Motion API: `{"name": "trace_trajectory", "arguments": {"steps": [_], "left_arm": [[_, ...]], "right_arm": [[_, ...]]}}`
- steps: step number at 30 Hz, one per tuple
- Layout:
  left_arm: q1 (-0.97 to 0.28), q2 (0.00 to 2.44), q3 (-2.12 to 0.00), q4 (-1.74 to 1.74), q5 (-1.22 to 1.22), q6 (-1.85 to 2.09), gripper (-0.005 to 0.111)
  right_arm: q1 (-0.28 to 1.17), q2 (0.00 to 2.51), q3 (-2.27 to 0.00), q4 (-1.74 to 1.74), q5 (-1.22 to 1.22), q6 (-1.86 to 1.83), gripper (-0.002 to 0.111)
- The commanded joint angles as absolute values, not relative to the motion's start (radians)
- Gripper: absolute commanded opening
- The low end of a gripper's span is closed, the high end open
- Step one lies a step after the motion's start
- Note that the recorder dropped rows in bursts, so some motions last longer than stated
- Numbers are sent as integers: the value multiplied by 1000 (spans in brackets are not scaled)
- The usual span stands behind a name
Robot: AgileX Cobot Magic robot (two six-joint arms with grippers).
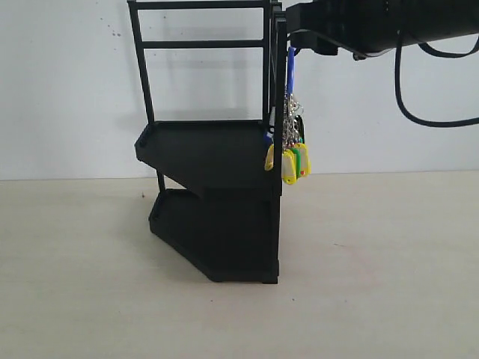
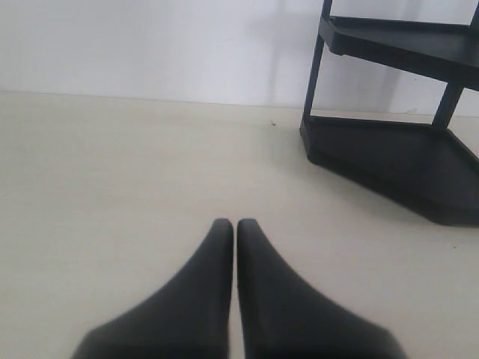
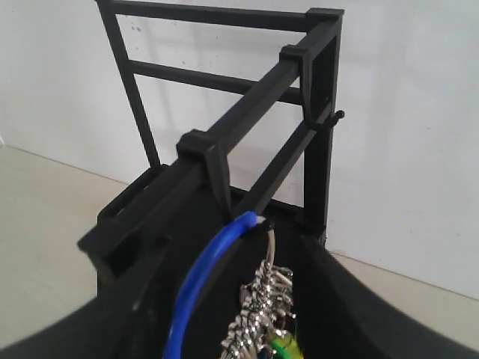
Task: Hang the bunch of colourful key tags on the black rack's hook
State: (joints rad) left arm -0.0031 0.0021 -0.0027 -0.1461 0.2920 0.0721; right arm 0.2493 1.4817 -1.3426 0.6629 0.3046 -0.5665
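Colourful key tag bunch (image 1: 292, 161) hanging beside black rack (image 1: 217, 149) upright, left jaws clenched, right jaws partly closed

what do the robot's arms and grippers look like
The left gripper has two matte black fingers, broad at the base and tapering to rounded tips, with no markings visible. The right arm is a black, boxy housing, and black cables loop below it. No sleeves or labels show.
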Motion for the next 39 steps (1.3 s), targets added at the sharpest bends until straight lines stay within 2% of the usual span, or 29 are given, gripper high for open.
{"name": "trace_trajectory", "arguments": {"steps": [1,5,13,15,17,18,23,32,39], "left_arm": [[-1,0,0,-141,284,75,4],[-1,0,0,-141,284,75,4],[-1,0,0,-141,284,75,4],[-1,0,0,-141,284,75,4],[-1,0,0,-141,284,75,4],[-1,0,0,-141,284,75,4],[-1,0,0,-141,284,75,4],[-1,0,0,-141,284,75,4],[-1,0,0,-141,284,75,4]], "right_arm": [[248,1454,-1346,656,306,-556,46],[248,1407,-1319,585,329,-503,46],[248,1182,-1092,546,271,-435,45],[248,1096,-1040,546,304,-389,31],[248,1008,-987,546,338,-368,8],[248,962,-956,546,343,-336,0],[248,798,-847,546,421,-252,0],[250,670,-826,546,817,-250,0],[250,654,-826,546,859,-250,0]]}}
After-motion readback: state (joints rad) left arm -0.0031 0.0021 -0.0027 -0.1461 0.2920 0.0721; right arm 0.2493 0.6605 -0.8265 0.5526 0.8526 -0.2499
